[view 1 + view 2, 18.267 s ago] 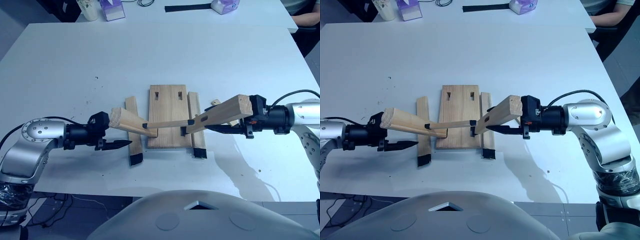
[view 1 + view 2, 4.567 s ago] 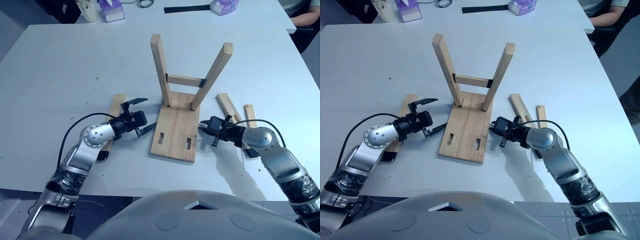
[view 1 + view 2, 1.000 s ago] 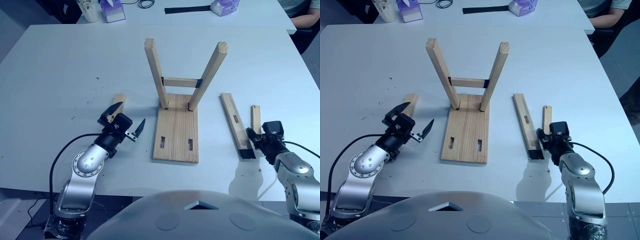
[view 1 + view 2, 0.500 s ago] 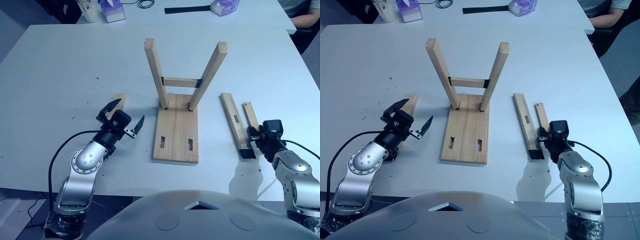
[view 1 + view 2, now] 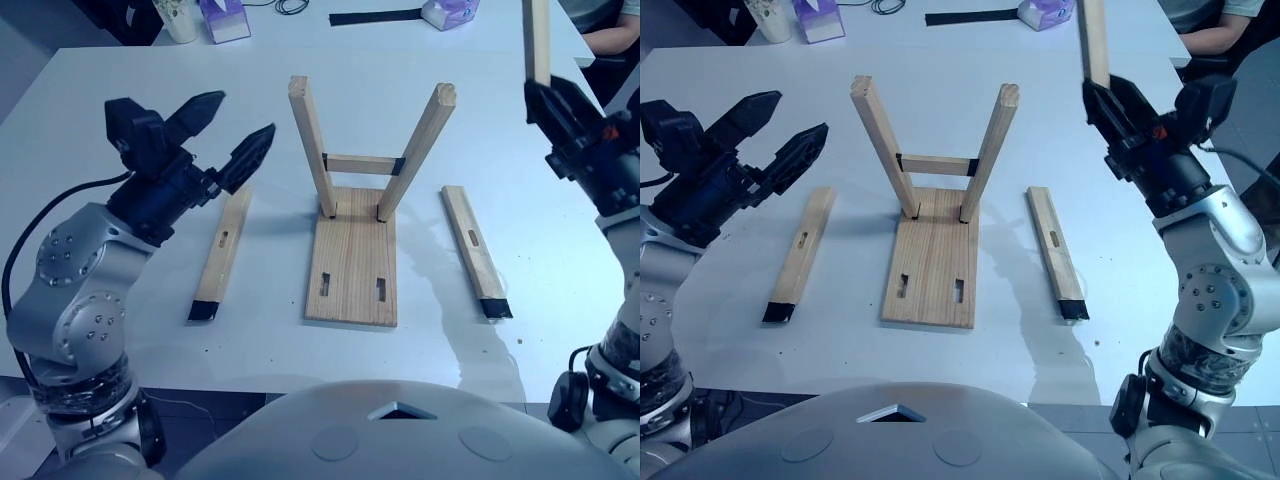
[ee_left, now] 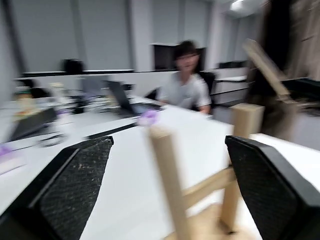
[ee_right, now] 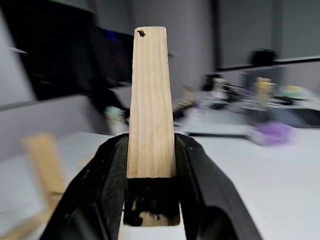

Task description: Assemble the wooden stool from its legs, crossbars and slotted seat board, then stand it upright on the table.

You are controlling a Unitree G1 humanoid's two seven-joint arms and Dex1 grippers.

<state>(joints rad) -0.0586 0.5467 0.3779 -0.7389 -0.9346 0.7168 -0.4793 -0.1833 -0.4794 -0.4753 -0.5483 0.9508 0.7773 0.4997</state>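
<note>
Wooden seat board (image 5: 351,265) lies flat on my table (image 5: 270,340). Two standing legs (image 5: 312,140) stick up from its far slots, joined by a crossbar (image 5: 360,164). The left loose leg (image 5: 222,250) and right loose leg (image 5: 476,250) lie beside the board. My left gripper (image 5: 240,118) hangs wide open. My right gripper (image 7: 151,170) is up high, pinching a thin stick (image 7: 150,100) that points up.

White table (image 5: 400,60), seat board (image 5: 352,270), left loose leg (image 5: 222,250), right loose leg (image 5: 474,245)
</note>
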